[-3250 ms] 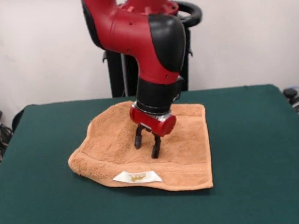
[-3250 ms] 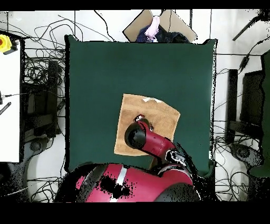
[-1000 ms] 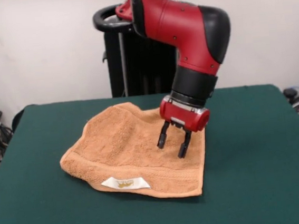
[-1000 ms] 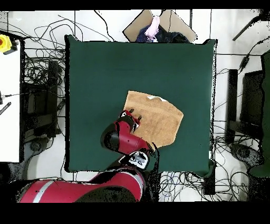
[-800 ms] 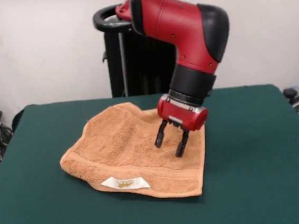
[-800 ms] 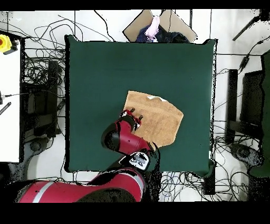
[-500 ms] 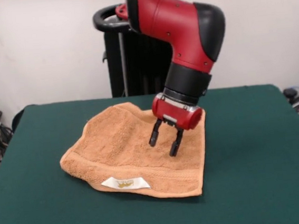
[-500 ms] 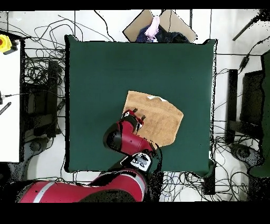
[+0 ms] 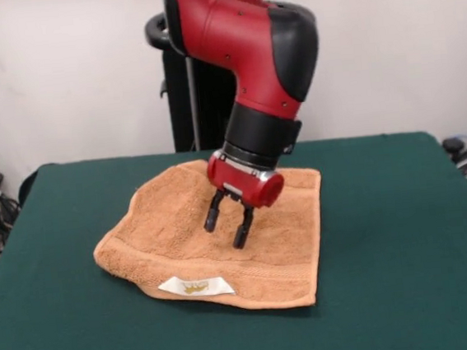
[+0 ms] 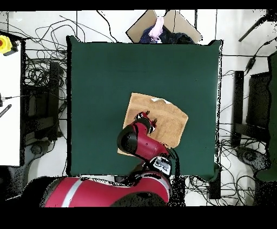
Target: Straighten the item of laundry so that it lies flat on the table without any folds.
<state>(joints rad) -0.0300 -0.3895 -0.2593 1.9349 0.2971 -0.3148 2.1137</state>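
Green felt covers the table (image 9: 405, 233), which stands before a pale wall. Front view: the orange-tan towel (image 9: 173, 230) lies near the middle of the table, its white label (image 9: 196, 287) on the edge nearest the camera, beside a woven band running along that edge. The towel is not flat: its left side is rounded and doubled under, and a raised ridge runs along the far-left part. The red and black arm (image 9: 246, 50) descends from above, and the end effector (image 9: 228, 225) hangs over the towel's centre, to the right of the ridge and farther from the camera than the label. Its two dark fingers (image 9: 212, 217) are spread apart, released, with nothing between them; whether the tips touch the cloth cannot be told.

Overhead view: the towel (image 10: 169, 120) sits near the middle of the table (image 10: 108, 75), somewhat toward the robot's edge, with the label (image 10: 158, 100) on the towel's side away from the robot. The arm (image 10: 142, 145) covers the towel's lower-left part, and the end effector (image 10: 147, 118) is over the cloth, inside the towel's outline. Cables (image 10: 38, 81) lie on the floor around the table.
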